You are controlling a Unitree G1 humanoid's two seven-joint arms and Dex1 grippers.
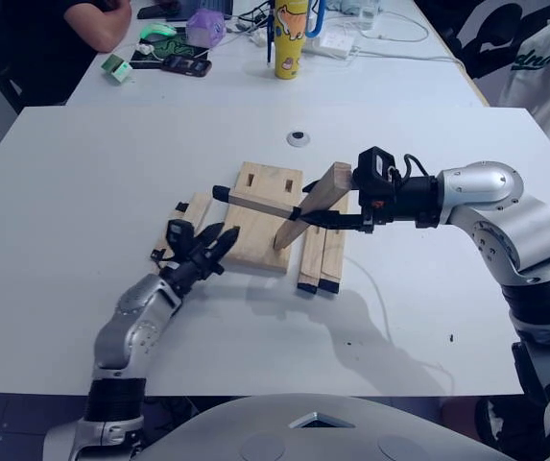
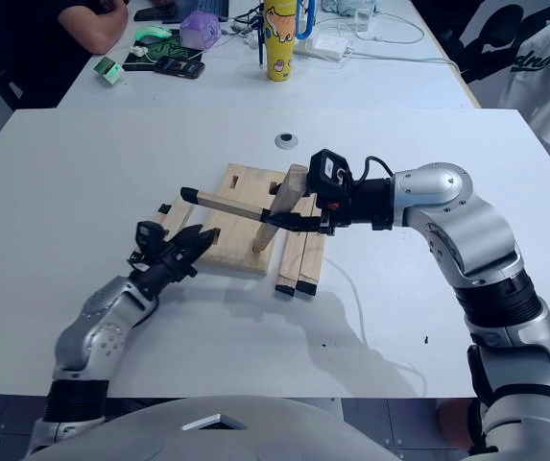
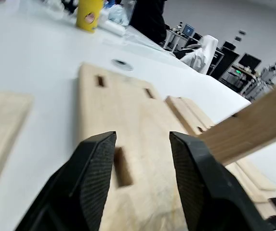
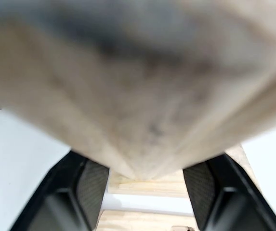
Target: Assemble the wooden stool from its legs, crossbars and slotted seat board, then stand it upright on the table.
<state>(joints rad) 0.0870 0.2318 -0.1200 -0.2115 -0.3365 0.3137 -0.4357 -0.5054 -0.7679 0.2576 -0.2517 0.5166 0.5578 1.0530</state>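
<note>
The slotted seat board (image 1: 260, 219) lies flat at the middle of the white table. In its near right slot stands a tilted wooden leg (image 1: 315, 204) with a thin black-tipped crossbar (image 1: 251, 202) sticking out to the left; my right gripper (image 1: 311, 215) is shut on the leg. In the right wrist view the leg (image 4: 138, 96) sits between the two pads (image 4: 90, 188). My left gripper (image 1: 219, 240) is open, low at the board's near left corner, nothing between its fingers (image 3: 97, 178). Two more legs (image 1: 321, 254) lie against the board's right edge, another plank (image 1: 196, 206) at its left.
A round grommet (image 1: 298, 138) sits in the table behind the board. A yellow cup (image 1: 291, 38), cables and small items crowd the far table, where a person sits. Bare tabletop (image 1: 428, 288) spreads around the parts.
</note>
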